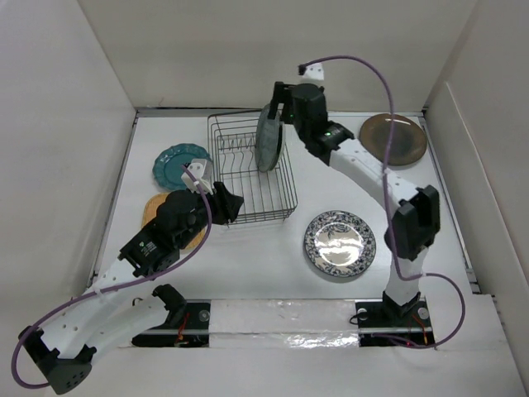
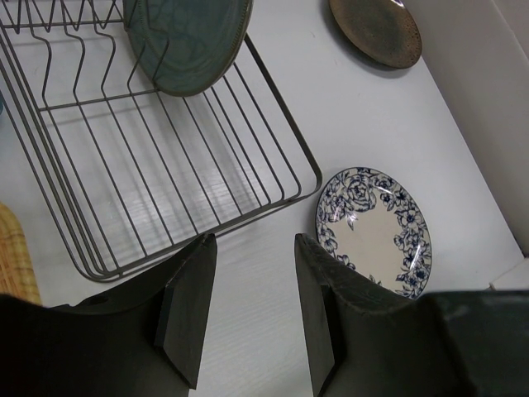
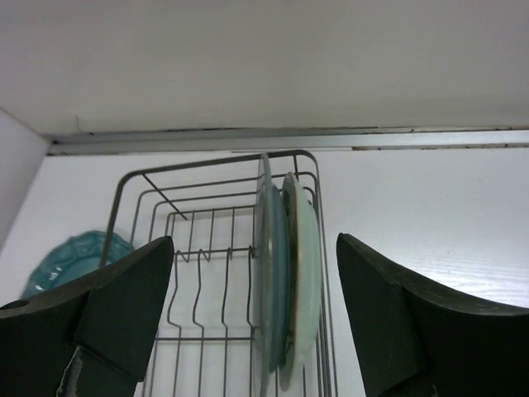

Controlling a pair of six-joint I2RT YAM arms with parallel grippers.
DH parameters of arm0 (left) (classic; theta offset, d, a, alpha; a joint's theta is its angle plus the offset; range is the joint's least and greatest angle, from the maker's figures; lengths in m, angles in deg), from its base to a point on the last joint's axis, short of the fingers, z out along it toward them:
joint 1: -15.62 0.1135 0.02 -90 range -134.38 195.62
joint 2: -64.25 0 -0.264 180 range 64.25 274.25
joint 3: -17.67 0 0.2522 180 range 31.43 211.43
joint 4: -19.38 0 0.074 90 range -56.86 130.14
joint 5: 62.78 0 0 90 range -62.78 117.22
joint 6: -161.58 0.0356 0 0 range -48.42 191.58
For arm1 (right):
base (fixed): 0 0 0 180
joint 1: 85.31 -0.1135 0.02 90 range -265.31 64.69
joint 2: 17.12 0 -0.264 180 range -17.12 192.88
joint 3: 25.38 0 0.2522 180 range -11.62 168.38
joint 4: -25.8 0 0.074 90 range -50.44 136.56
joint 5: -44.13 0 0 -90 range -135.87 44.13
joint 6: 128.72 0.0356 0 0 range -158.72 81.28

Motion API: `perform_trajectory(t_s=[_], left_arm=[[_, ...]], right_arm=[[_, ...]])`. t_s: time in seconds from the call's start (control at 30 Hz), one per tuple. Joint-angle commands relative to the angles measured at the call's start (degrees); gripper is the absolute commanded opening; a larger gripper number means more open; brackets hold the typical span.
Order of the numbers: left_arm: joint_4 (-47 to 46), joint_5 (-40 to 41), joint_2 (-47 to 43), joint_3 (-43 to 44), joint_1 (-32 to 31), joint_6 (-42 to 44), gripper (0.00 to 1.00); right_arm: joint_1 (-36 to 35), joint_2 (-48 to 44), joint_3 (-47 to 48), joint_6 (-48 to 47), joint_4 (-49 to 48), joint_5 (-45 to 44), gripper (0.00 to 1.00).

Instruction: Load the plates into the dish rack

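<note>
Standing in the dish rack (image 1: pixel 248 188) are two plates (image 3: pixel 288 273); four lie outside.

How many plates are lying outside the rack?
4: teal plate left of the rack, orange plate half-hidden under the left arm, brown plate far right, blue-and-white plate near right.

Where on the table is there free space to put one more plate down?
Bare table lies before the rack, left of the patterned plate. The rack's left slots are free. The left side is crowded: teal plate, orange plate, left gripper.
</note>
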Motion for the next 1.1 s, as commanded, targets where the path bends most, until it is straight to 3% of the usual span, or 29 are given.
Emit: perform_trajectory(t_s=[0.0, 0.07, 0.17, 0.2, 0.23, 0.37, 0.43, 0.47, 0.5, 0.57, 0.6, 0.63, 0.93, 1.07], left_arm=[[-2.58, -0.41, -0.54, 0.43, 0.18, 0.67, 0.40], [-2.58, -0.49, -0.54, 0.34, 0.18, 0.67, 0.40], [-2.67, -0.58, -0.71, 0.25, 0.18, 0.67, 0.40], [-2.67, -0.84, -0.71, 0.25, 0.18, 0.67, 0.40], [-2.75, -0.84, -0.80, 0.17, 0.18, 0.67, 0.40], [-2.75, -0.93, -0.89, 0.25, 0.18, 0.67, 0.40], [-2.67, -0.93, -0.80, 0.25, 0.18, 0.67, 0.40], [-2.75, -0.93, -0.72, 0.25, 0.18, 0.67, 0.40], [-2.67, -0.93, -0.71, 0.25, 0.18, 0.67, 0.40], [-2.75, -0.93, -0.54, 0.34, 0.18, 0.76, 0.40], [-2.67, -0.93, -0.45, 0.34, 0.18, 0.67, 0.40], [-2.67, -0.93, -0.36, 0.25, 0.18, 0.76, 0.40], [-2.58, -0.58, 0.34, 0.52, 0.18, 0.76, 0.40], [-2.49, -0.49, 0.69, 0.52, 0.18, 0.76, 0.40]], right_arm=[[3.85, -10.76, -5.55, 6.48, -6.32, 5.11, 0.86], [7.62, -17.08, -10.55, 10.51, -8.52, 7.57, 0.85], [15.26, -24.74, -23.55, 17.71, -14.33, 7.23, 0.36], [17.90, -25.88, -29.42, 19.83, -15.03, 7.23, 0.04], [20.45, -26.68, -32.00, 21.51, -14.87, 7.31, 0.00], [35.80, -27.92, -44.31, 31.87, -16.62, 10.91, 0.00], [39.44, -27.48, -48.02, 33.91, -18.99, 13.11, 0.08], [41.02, -26.78, -50.63, 34.53, -19.78, 13.73, 0.14], [42.95, -26.17, -51.35, 34.71, -19.96, 13.64, 0.30], [44.81, -24.67, -52.50, 35.67, -19.96, 13.03, 0.46], [45.69, -22.66, -52.76, 36.20, -20.31, 13.55, 0.58], [47.17, -21.60, -52.85, 36.98, -20.14, 14.16, 0.62], [53.08, -11.05, -55.58, 47.97, -29.18, 25.41, 0.62], [53.08, -7.01, -53.12, 49.47, -28.40, 25.42, 0.61]])
